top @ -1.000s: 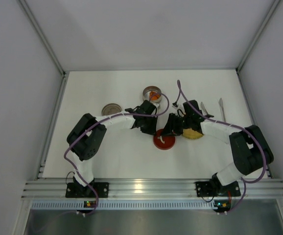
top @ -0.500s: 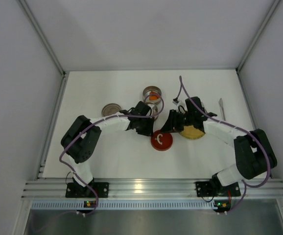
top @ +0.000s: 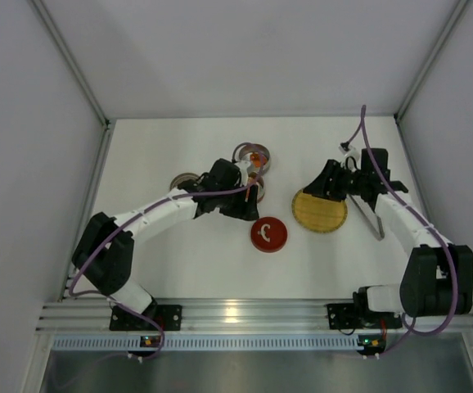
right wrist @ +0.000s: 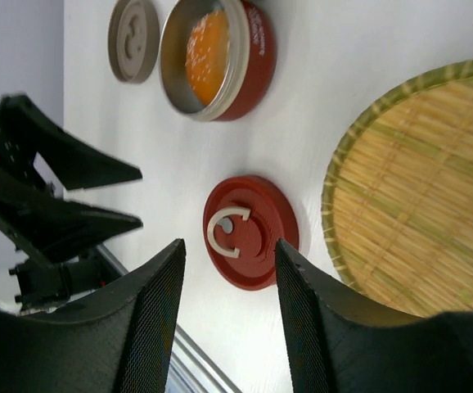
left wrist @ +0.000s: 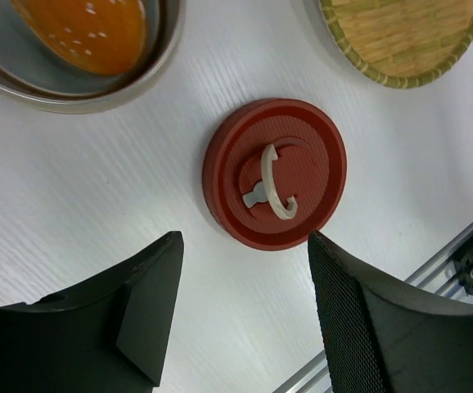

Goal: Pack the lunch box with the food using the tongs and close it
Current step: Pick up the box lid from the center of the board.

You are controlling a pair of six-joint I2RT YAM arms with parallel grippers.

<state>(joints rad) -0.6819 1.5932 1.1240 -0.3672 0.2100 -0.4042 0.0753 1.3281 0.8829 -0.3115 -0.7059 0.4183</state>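
Note:
The lunch box, a round red tin (top: 253,154) (right wrist: 220,57) (left wrist: 73,74), stands open at the back with an orange lump of food (top: 257,160) (right wrist: 206,51) (left wrist: 81,29) inside. Its red lid (top: 268,234) (left wrist: 274,172) (right wrist: 250,231) lies flat on the table, white ring handle up. My left gripper (top: 251,205) (left wrist: 245,241) hovers open and empty between tin and lid. Over the far edge of the yellow woven plate (top: 319,210), my right gripper (top: 312,187) (right wrist: 229,246) is open and empty. A slim grey strip (top: 374,221) beside the right forearm may be the tongs, and the arm hides whatever else there is of it.
A grey round lid (top: 184,179) (right wrist: 132,38) lies left of the tin, half under my left arm. White walls with metal posts close off the back and both sides. An aluminium rail (top: 253,313) runs along the near edge.
Both grippers have opened and drawn away from the red lid, which now lies free. The right arm swung back to the right, uncovering the yellow plate. The left moved toward the tin.

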